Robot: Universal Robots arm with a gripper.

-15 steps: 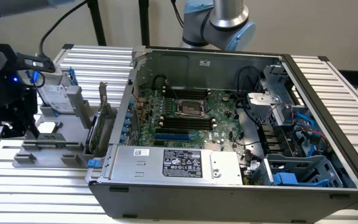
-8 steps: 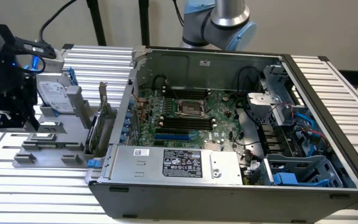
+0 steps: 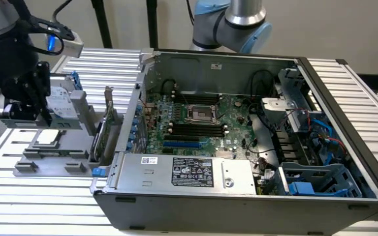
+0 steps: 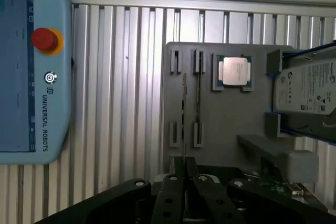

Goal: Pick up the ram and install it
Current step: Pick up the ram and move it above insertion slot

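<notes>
In the wrist view the ram (image 4: 184, 114) appears edge-on as a thin strip running into the tips of my gripper (image 4: 184, 167), whose two black fingers (image 4: 177, 174) are shut on it. It hangs above the slotted holders of the grey parts tray (image 4: 226, 124). From the exterior camera, my gripper (image 3: 45, 115) hangs over that tray (image 3: 47, 160) at the exterior view's left, outside the open computer case (image 3: 241, 196). The black memory slots (image 3: 196, 130) lie on the green motherboard inside the case.
A square silver processor (image 4: 234, 71) and a hard drive (image 4: 310, 95) sit on the tray. An upright green expansion card (image 3: 107, 128) stands between tray and case. A teach pendant (image 4: 31, 72) with a red button lies on the slatted metal table (image 4: 121, 87).
</notes>
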